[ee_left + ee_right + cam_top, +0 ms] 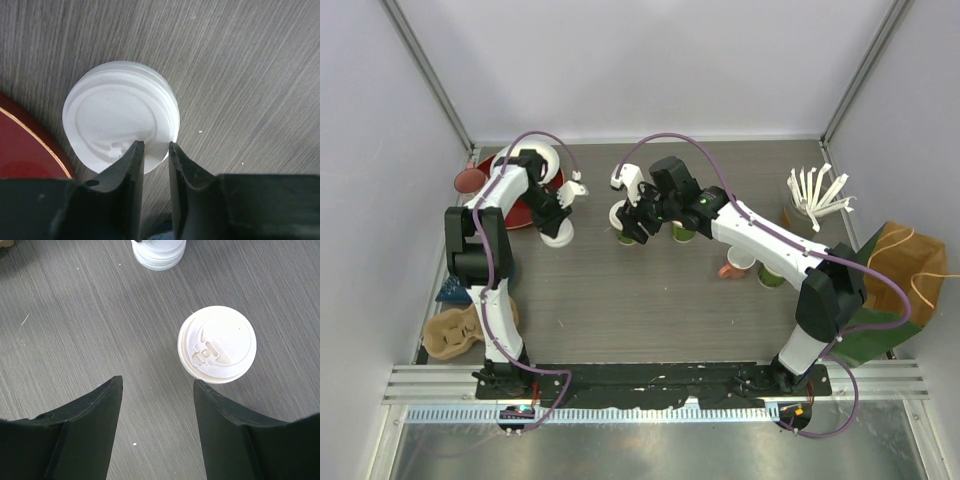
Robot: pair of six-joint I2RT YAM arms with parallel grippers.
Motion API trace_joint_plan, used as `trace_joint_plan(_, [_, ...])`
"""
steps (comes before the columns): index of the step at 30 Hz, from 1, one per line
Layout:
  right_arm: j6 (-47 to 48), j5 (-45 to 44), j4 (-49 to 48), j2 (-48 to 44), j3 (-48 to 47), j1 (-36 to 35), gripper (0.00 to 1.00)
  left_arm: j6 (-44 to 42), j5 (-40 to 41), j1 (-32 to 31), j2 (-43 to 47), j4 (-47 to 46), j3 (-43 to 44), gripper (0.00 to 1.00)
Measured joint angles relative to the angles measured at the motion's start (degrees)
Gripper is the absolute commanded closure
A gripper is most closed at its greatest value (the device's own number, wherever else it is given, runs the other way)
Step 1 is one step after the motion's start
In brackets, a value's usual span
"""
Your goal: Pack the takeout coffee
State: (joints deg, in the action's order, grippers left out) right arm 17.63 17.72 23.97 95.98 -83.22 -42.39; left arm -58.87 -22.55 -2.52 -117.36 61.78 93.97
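Seating the rim of the white lid point(115, 115), lying beside the red plate point(25, 155), deep between the nearly closed jaws of the left gripper point(155, 147) matters; whether they grip yet I cannot tell.

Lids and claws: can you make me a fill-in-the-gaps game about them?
The lid at the left claw is ____ in colour.
The plate beside that lid is ____.
The right claw is wide ____, holding nothing.
Missing words: white; red; open.
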Motion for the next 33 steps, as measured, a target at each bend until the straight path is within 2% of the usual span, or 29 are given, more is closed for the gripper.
trace_joint_plan(5, [-0.02,0.83,-0.07,0.0,0.09,0.0,0.37,-0.31,0.98,-0.26,0.33,-0.24,-0.42,1.0])
trace_joint_plan(12, [-0.24,1.11,-0.13,0.0,0.09,0.0,0.37,0.5,0.79,-0.57,0.74,1.4,0.55,1.0])
trace_joint_plan(25, [-1.77,0.85,-0.13,0.0,0.09,0.0,0.37,8.37,-1.27,-0.57,2.69,4.31,5.27,1.0])
trace_joint_plan(33, [-6.36,-2.32,-0.35,-0.39,0.07,0.59,0.37,15.74,4.39,-1.9,8.83,-2.73,4.48,1.0])
